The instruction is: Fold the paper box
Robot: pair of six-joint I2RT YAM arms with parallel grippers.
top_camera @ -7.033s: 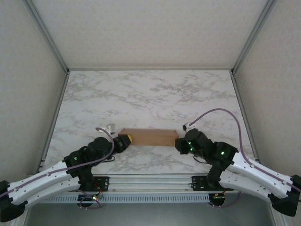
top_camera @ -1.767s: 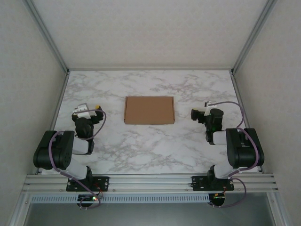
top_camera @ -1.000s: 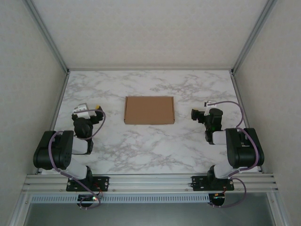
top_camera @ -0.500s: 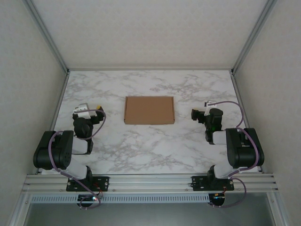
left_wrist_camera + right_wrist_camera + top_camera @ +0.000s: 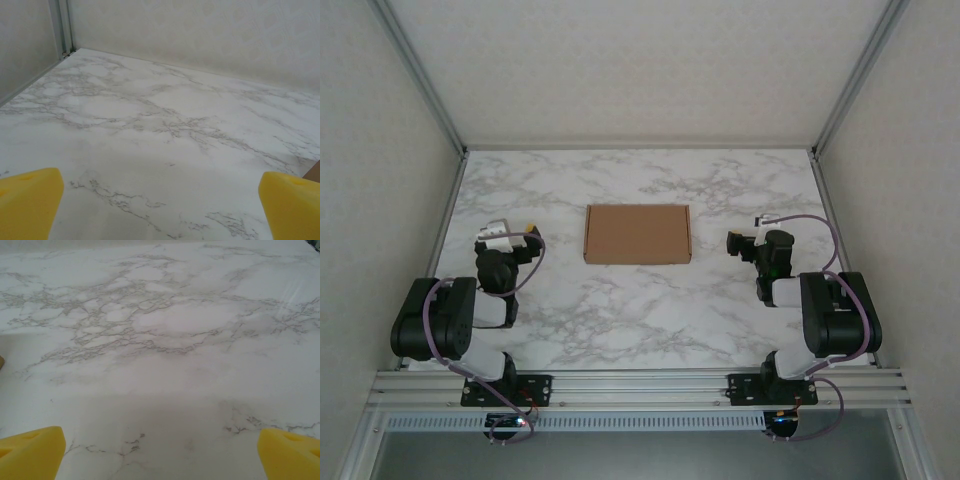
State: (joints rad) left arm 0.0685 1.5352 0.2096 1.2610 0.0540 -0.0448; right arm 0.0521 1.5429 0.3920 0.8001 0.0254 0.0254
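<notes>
Marble-patterned and hemmed in by pale textured walls, the bench [image 5: 620, 320] is pictured from above with the paper box [image 5: 637, 234] laid flat near its middle, closed into a thin brown rectangle. Its long axis is set left to right, parallel to the bench's near edge, and its short sides are turned toward the two arms. Seams and tabs on its top face are too faint to be made out. The left pincer [image 5: 508, 235] and the right pincer [image 5: 762, 240] are parked on either side, well apart from the box, each arm folded above its own base. Both pincers are spread wide and nothing is held. In the wrist views, marble is framed between the yellow pads [image 5: 27, 202] of the left and the yellow pads [image 5: 30, 450] of the right. A brown corner of the box is caught at the right edge of the left wrist view, cut off by the frame. A brown sliver at the left edge of the right wrist view is too small to be identified.
</notes>
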